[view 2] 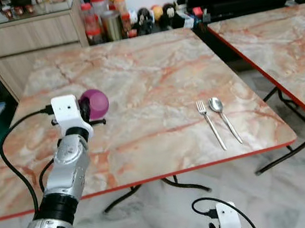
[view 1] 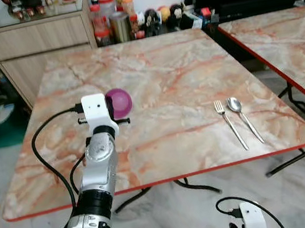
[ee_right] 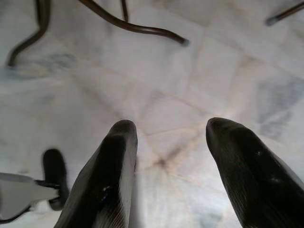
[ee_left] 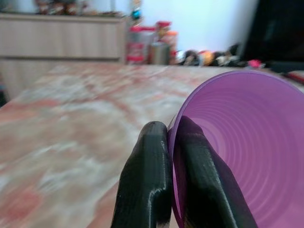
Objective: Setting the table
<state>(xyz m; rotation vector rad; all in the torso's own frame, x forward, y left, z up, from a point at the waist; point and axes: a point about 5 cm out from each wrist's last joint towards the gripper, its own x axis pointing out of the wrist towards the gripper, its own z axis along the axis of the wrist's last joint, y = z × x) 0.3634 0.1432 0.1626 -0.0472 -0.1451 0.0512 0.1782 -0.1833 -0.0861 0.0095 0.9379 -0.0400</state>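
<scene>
- Left gripper (ee_left: 171, 190): fingers pinched together on the rim of the purple bowl (view 1: 120, 102), one finger inside, one outside. Bowl is carried tipped on its side, over the table (view 1: 165, 83), well left of the fork (view 1: 230, 123).
- Bowl: nothing in it that you can see in the left wrist view.
- Your step, as I read it: set the bowl down as a place setting beside the fork. Level it first so the base meets the top flat, then carry it right and lower it just left of the fork, clear of the tines. Release only once it sits.
- Fork and spoon (view 1: 244, 117): side by side, close but apart, near the table's right front corner.
- Right gripper (ee_right: 166, 156): fingers apart, holding nothing, hanging over the floor (ee_right: 95, 76) below the table edge.
</scene>
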